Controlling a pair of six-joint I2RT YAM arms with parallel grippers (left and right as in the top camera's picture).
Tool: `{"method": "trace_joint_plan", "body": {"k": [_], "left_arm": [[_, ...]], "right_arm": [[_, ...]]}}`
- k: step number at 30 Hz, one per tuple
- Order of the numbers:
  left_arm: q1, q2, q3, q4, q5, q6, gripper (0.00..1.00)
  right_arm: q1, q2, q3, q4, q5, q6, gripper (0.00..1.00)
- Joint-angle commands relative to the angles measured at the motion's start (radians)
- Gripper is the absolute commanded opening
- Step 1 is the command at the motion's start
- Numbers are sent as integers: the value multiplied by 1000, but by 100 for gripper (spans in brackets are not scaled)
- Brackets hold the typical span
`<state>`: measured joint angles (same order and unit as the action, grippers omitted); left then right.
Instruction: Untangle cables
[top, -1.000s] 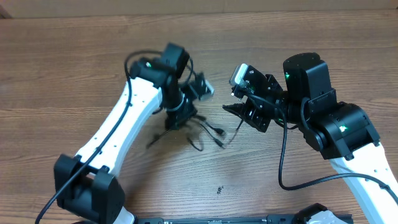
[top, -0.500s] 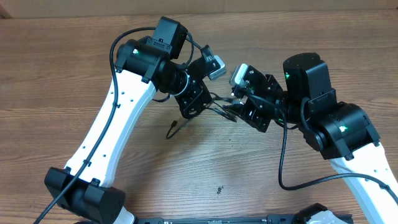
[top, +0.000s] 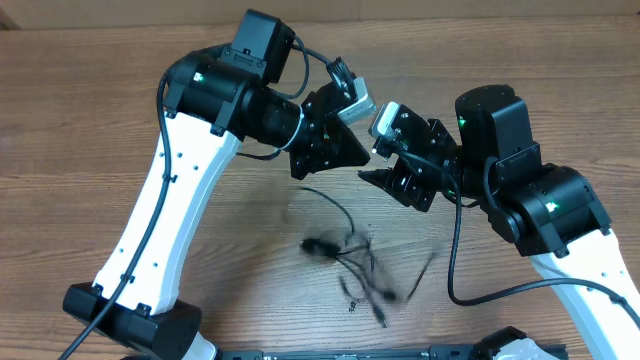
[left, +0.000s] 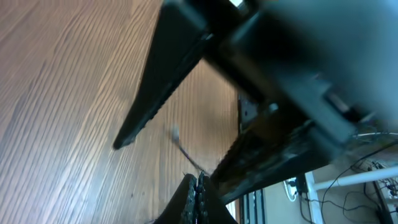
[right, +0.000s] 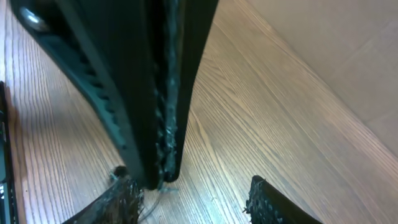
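The cables (top: 322, 246) are moving as a blurred black tangle above the wood in front of both arms, with loose strands (top: 365, 280) trailing toward the front. My left gripper (top: 358, 158) is raised and shut. In the left wrist view a thin cord (left: 185, 149) with a silvery plug (left: 175, 131) runs to its tips (left: 199, 186). My right gripper (top: 378, 178) faces it almost tip to tip and stands open (right: 194, 186), nothing between its fingers. The left gripper's shut fingers (right: 163, 124) hang just beside the right gripper's left finger.
A brown wooden table (top: 90, 170) carries everything. The white left arm (top: 170, 210) crosses its left half; the black and white right arm (top: 545, 210) with its thick black wire (top: 455, 260) fills the right. A dark bar (top: 350, 353) lies along the front edge.
My right gripper has opened. The left arm has lifted and swung back toward the right gripper. The cable tangle has dropped from between the grippers toward the front.
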<state>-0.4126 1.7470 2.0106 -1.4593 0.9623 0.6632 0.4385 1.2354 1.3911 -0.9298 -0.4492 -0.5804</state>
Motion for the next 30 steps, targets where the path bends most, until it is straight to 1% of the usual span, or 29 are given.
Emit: {"method": "trace_joint_plan", "body": {"k": [1,2,5,6,9,12,16,18,19,22,23,25,26,27,28,29,30], "left_arm": [[2,-10,31,-3,61,33,4],[2,-10,31,-5,45,33,4],[2,-10,29,-21,-64,29,4],[2,-8,27,-48,-148,29,4],[-2,-4,20,-108,-267,30,8],[-3,-2,-19,-184,-387,30,6],[-2,-2,-83,-231,-391,70,5],[-7,-2,-134,-230,-389,75,9],[-7,-2,-150,-230,-389,79,14],[-7,-2,-211,-198,-404,92,16],[-7,-1,-224,-171,-416,87,16],[-6,-1,-241,-106,-442,53,23],[-5,-1,-242,-65,-463,22,29],[-4,-1,-243,-18,-489,-18,32],[-4,-1,-243,27,-516,-60,34],[-2,-1,-243,79,-548,-111,39],[0,-1,-243,116,-569,-151,43]], "right_arm": [[-2,1,3,0,4,-3,55],[-2,1,3,0,4,-3,55],[-2,1,3,-1,4,-3,55],[-2,1,3,-8,4,-3,55],[-2,1,3,-25,4,-3,55],[-2,1,3,-27,4,-3,55],[-2,1,3,-47,5,-2,55],[-2,1,3,-81,4,-2,56],[-2,1,3,-97,4,-2,58],[-2,2,3,-171,3,-2,58],[-2,3,3,-197,0,-2,59],[-2,11,3,-250,-32,-2,61],[-2,18,3,-277,-66,-2,70],[-2,25,3,-298,-96,-2,72],[-2,32,2,-316,-121,-2,72],[-2,44,2,-346,-157,-2,81],[-1,54,2,-366,-175,-2,85]]}}
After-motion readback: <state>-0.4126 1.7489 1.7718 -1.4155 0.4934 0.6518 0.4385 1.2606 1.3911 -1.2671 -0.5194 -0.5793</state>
